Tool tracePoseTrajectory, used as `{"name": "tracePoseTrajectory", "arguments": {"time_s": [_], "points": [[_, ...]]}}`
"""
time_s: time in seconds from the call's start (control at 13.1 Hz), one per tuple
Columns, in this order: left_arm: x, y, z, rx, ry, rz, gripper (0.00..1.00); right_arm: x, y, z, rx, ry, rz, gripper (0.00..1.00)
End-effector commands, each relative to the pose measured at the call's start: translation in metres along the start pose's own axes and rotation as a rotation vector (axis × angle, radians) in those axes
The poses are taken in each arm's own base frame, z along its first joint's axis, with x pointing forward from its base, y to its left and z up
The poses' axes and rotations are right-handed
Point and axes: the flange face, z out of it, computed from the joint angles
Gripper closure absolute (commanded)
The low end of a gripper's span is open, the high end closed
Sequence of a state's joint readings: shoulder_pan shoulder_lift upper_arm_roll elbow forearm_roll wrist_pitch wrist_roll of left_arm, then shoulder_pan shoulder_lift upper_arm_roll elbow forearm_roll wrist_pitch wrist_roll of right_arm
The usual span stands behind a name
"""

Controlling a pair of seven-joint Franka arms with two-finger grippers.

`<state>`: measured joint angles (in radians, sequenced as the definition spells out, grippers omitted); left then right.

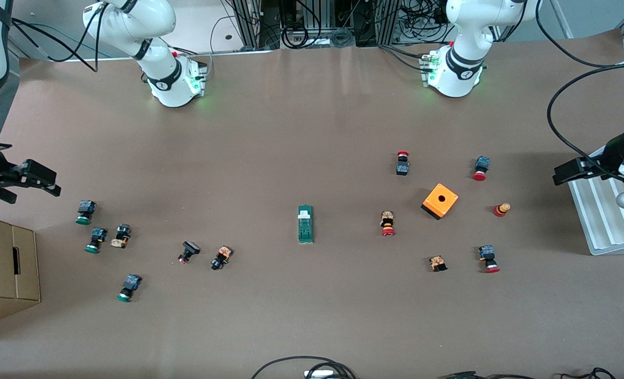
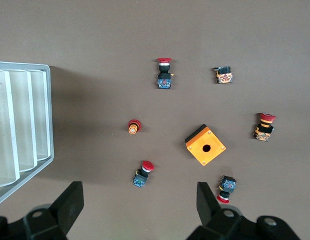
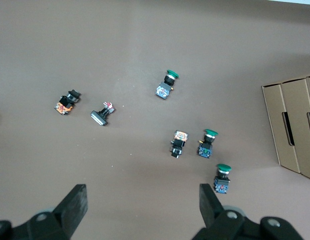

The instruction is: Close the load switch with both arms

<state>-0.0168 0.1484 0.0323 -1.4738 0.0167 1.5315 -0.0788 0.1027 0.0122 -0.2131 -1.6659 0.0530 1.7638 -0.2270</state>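
Load switch: the small narrow green rectangular block with a white tab at one end [image 1: 305, 224] lies flat on the brown table mid-way between the two arms' ends, well apart from both grippers and untouched.
Left gripper: the black two-finger gripper [image 2: 140, 202] hangs with its jaws spread wide and nothing between them, over the left arm's end of the table beside the white ribbed plastic tray [image 2: 20, 125].
Right gripper: the other black gripper [image 3: 143, 202] hangs likewise, wide apart and empty, over the right arm's end near the brown cardboard box [image 3: 294, 125].
Below the left gripper: a red-capped push button [image 2: 143, 173] lies almost under it, with the orange square box with a round hole [image 2: 205, 144] just to one side.
Below the right gripper: green-capped push buttons [image 3: 210, 142] and a small orange-and-black contact block [image 3: 178, 142] are scattered about.
Risk, clutter: I reckon either arm, sweeping low toward the switch, could knock loose buttons about.
Risk, sliding: the switch looks light and unfixed; if one gripper presses the tab before the other steadies the body, it may skid or tip.
Risk, collision: both arms converging on so narrow a piece could bump fingers.
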Motion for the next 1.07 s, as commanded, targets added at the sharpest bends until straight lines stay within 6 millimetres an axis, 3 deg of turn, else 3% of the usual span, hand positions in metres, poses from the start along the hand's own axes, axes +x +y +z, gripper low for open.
{"name": "tracePoseTrajectory", "arguments": {"time_s": [0.0, 0.38, 0.69, 0.84, 0.99], "points": [[-0.003, 0.012, -0.01, 0.015, 0.022, 0.047, 0.0, 0.001, 0.0, -0.007, -0.026, 0.013, -0.007, 0.0], [-0.007, 0.048, -0.05, 0.031, 0.11, 0.217, 0.0, 0.001, 0.0, -0.007, -0.026, 0.013, -0.005, 0.0], [-0.014, 0.056, -0.069, 0.019, 0.156, 0.237, 0.0, 0.001, 0.0, -0.007, -0.026, 0.013, -0.005, 0.0], [-0.033, 0.082, -0.083, -0.029, 0.163, 0.191, 0.0, 0.001, 0.0, -0.006, -0.026, 0.01, -0.007, 0.0], [-0.061, 0.124, -0.1, -0.047, 0.177, 0.146, 0.0, 0.001, 0.001, -0.006, -0.025, 0.008, -0.005, 0.0]]}}
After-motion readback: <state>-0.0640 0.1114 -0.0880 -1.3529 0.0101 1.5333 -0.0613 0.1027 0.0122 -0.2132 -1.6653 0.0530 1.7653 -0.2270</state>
